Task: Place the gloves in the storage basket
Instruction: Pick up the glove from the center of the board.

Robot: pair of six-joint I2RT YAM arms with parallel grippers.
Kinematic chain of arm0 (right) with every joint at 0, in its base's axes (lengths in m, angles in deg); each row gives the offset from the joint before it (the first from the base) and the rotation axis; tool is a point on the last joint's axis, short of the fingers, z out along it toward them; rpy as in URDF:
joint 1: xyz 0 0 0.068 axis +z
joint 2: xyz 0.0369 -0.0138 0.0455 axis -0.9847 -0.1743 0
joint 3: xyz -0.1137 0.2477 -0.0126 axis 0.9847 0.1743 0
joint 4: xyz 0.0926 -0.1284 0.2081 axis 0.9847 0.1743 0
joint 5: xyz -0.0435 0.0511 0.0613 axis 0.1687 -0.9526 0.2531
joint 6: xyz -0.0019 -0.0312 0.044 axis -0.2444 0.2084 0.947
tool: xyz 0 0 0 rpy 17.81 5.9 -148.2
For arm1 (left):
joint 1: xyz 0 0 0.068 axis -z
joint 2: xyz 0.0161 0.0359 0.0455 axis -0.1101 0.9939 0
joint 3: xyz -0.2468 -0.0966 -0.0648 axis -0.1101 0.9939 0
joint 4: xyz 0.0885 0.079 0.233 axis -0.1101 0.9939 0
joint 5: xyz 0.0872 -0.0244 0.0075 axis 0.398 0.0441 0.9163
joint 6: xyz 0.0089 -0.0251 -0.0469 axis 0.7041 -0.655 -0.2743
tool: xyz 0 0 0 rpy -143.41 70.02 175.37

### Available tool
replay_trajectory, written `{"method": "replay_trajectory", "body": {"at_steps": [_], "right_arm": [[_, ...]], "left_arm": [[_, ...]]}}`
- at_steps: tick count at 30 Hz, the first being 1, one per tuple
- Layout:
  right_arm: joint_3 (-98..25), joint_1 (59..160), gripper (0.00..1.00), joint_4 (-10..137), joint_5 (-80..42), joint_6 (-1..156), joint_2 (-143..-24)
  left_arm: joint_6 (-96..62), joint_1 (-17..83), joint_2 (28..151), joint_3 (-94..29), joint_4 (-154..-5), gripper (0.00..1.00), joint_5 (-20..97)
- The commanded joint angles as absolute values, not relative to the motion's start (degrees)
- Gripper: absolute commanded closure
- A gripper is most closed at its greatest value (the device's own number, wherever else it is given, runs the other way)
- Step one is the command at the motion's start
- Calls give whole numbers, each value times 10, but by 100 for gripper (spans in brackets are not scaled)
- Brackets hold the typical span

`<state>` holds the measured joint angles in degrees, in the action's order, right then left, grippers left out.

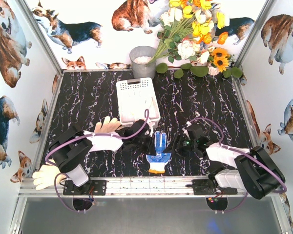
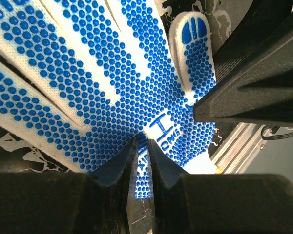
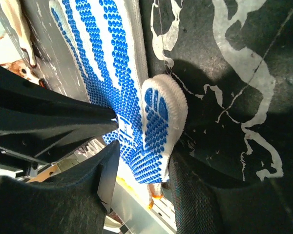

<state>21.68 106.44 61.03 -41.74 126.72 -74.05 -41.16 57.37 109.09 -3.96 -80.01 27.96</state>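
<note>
Blue-dotted glove (image 2: 88,73), palm stamped "H" above partly legible lettering, lies on the counter (image 1: 210,107), pinched in the narrow left pincer (image 2: 142,144); right pincer (image 3: 144,161), half-wide, straddles its thumb-side heel; storage basket (image 1: 132,83) sits beyond both

Corgi-print walls (image 1: 19,73) enclose a black marbled tabletop (image 1: 88,97) with flowers (image 1: 195,29) behind.

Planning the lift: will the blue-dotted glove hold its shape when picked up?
Probably not: the glove is thin knit lying flat, so it will likely droop. Its raised dots should help against slipping. It looks light.
</note>
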Motion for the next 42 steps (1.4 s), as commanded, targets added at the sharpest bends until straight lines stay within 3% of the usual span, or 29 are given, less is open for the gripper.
{"method": "replay_trajectory", "body": {"at_steps": [1, 14, 28, 33, 36, 38, 42], "right_arm": [[244, 1064, 54, 624, -399, 1262, -744], [277, 1123, 54, 618, -384, 1333, -690], [275, 1173, 58, 539, -367, 1392, -752], [273, 1184, 70, 520, -365, 1412, -765], [272, 1185, 88, 516, -364, 1421, -762], [270, 1185, 98, 514, -369, 1430, -758], [259, 1185, 100, 529, -376, 1448, -742]], "left_arm": [[-401, 552, 1101, -8, -803, 90, 270], [-397, 546, 1108, -3, -807, 90, 249], [-404, 546, 1097, 4, -823, 90, 238], [-418, 546, 1068, 15, -829, 89, 239], [-427, 544, 1034, 16, -820, 80, 247], [-433, 542, 1006, 16, -809, 68, 251], [-466, 525, 950, 39, -796, 51, 249]]}}
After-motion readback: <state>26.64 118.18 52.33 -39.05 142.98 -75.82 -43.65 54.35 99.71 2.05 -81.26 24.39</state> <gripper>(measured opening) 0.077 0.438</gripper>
